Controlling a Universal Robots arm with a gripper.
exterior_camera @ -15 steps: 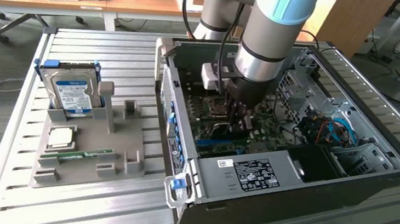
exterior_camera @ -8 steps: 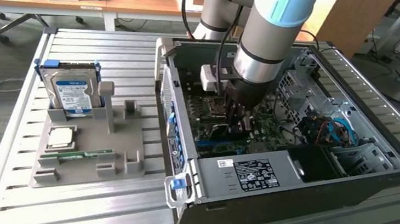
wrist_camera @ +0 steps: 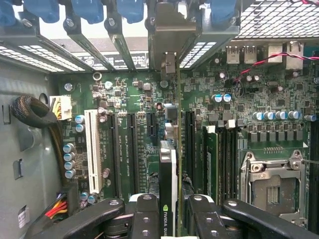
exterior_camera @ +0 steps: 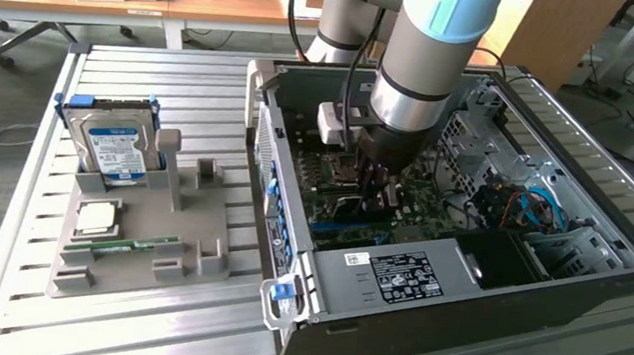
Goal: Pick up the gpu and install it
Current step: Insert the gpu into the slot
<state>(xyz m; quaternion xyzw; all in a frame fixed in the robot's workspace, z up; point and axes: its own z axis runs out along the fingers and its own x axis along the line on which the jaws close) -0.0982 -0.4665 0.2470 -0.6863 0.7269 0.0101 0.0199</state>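
The gpu (wrist_camera: 173,164) is seen edge-on in the wrist view, a thin dark card with a green board and a white label strip. Its silver end bracket (wrist_camera: 167,35) reaches the slot openings in the case's rear wall. My gripper (wrist_camera: 172,214) is shut on the card, with one black finger (wrist_camera: 144,211) on each side of it. The card stands upright over the black expansion slots (wrist_camera: 189,139) of the motherboard (wrist_camera: 124,99); whether it is seated I cannot tell. In the exterior view the gripper (exterior_camera: 380,191) is deep inside the open computer case (exterior_camera: 458,287), over the motherboard.
A white slot (wrist_camera: 93,149), a sleeved cable bundle (wrist_camera: 35,112) and the bare CPU socket (wrist_camera: 274,184) surround the card. On the slatted table, a grey holder (exterior_camera: 136,239) carries a hard drive (exterior_camera: 116,149), a processor (exterior_camera: 98,217) and a memory stick (exterior_camera: 124,246).
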